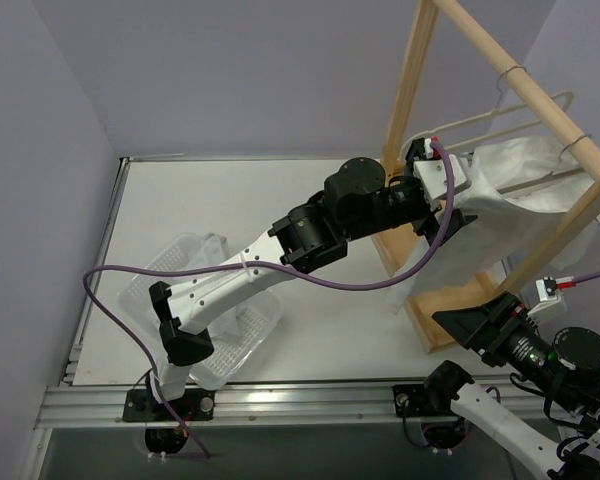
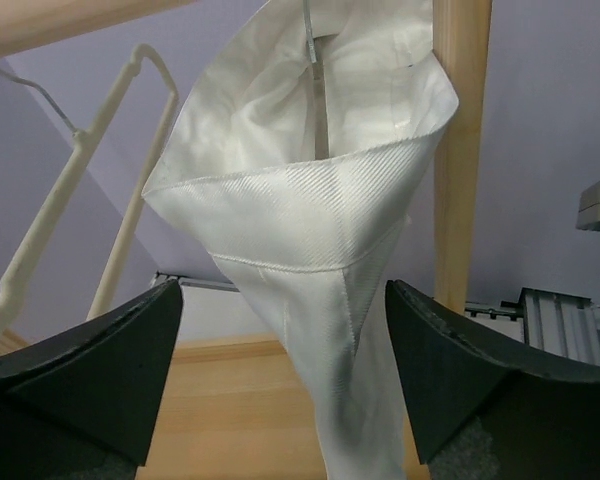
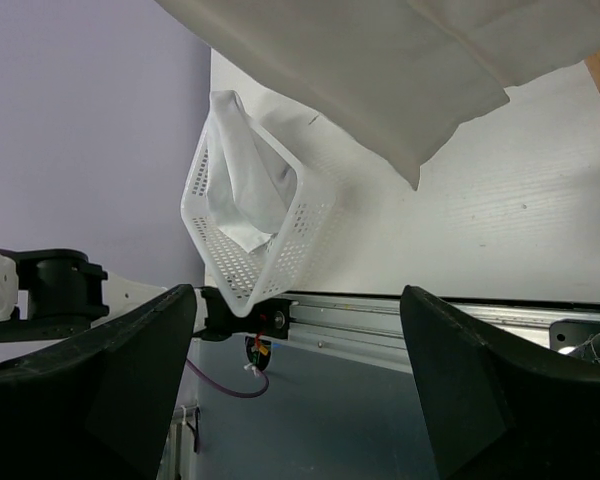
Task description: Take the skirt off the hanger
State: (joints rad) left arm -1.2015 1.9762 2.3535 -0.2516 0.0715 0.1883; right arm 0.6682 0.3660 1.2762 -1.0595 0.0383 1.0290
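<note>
Squarely within open left hand (image 2: 283,320): skirt (image 2: 310,220)

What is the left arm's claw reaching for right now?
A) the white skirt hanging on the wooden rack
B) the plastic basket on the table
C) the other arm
A: in the left wrist view the white skirt hangs right between the spread, open fingers of the left gripper.
</note>
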